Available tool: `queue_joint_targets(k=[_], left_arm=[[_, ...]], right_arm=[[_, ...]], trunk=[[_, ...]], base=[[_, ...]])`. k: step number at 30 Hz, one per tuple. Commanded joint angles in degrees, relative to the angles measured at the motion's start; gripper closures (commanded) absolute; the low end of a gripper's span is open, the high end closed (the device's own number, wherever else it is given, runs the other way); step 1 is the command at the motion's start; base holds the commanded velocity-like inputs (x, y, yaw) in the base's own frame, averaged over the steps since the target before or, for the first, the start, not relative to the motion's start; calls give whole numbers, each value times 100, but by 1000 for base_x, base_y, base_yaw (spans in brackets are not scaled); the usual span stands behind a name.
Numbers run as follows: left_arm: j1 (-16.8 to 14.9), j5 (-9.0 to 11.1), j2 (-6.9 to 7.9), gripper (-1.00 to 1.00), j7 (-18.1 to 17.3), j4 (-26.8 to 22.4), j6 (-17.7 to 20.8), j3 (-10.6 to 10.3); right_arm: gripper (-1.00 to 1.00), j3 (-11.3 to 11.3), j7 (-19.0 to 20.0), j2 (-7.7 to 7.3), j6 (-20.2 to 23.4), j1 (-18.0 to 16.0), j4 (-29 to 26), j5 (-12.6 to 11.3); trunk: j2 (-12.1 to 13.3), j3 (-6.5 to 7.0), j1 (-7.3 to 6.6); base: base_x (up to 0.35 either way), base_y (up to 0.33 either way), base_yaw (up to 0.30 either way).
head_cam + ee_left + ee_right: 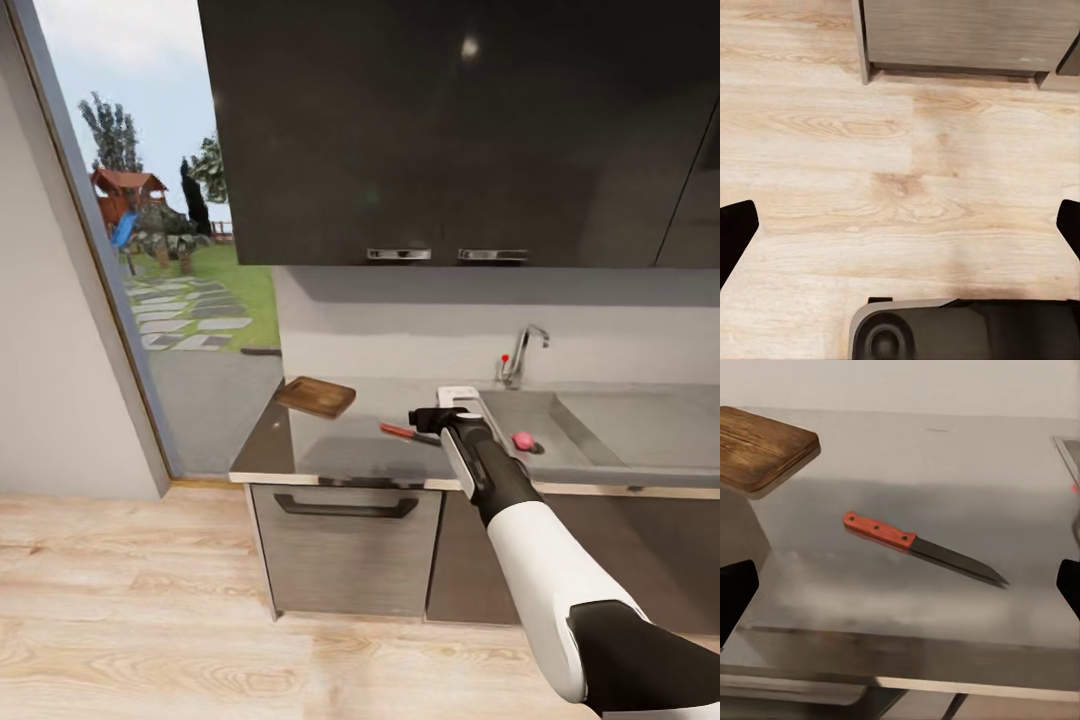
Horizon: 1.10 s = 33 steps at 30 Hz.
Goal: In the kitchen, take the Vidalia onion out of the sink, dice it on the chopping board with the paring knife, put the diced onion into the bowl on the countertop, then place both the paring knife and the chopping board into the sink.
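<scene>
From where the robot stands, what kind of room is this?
Most likely a home kitchen. A grey countertop runs over cabinet fronts, with a steel sink and chrome tap set into it. A chopping board and paring knife lie on the worktop, and dark wall cupboards hang above.

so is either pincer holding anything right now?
No. The paring knife lies free on the countertop; both pincers are open and empty.

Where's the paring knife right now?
The paring knife lies flat on the countertop, between the chopping board to the left and the sink, just ahead of the right end effector.
</scene>
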Motion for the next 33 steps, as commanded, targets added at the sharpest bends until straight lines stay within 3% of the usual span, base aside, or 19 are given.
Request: queue_joint_targets(k=[1,9,19,27,33], left_arm=[[0,11,0,-100,-2,-6,-6,-4],[0,11,0,-100,3,-9,1,4],[0,11,0,-100,6,-6,3,5],[0,11,1,-100,6,40,-6,5],[0,11,0,-100,1,94,-8,5]], right_arm=[[-100,18,-29,-3,33,-5,6,-4],[-100,15,-6,-6,-260,-5,187,-4],[-100,12,165,-9,-432,-5,392,5],[-100,20,252,-87,-637,-5,648,11],[-100,20,299,-352,-669,-5,691,1]], trunk=[[-12,-12,5],[-12,-12,5],[-12,-12,5],[-12,-12,5],[-12,-12,5]], base=[[117,9,0],[144,-8,0],[266,-168,0],[89,-70,0],[3,-2,0]])
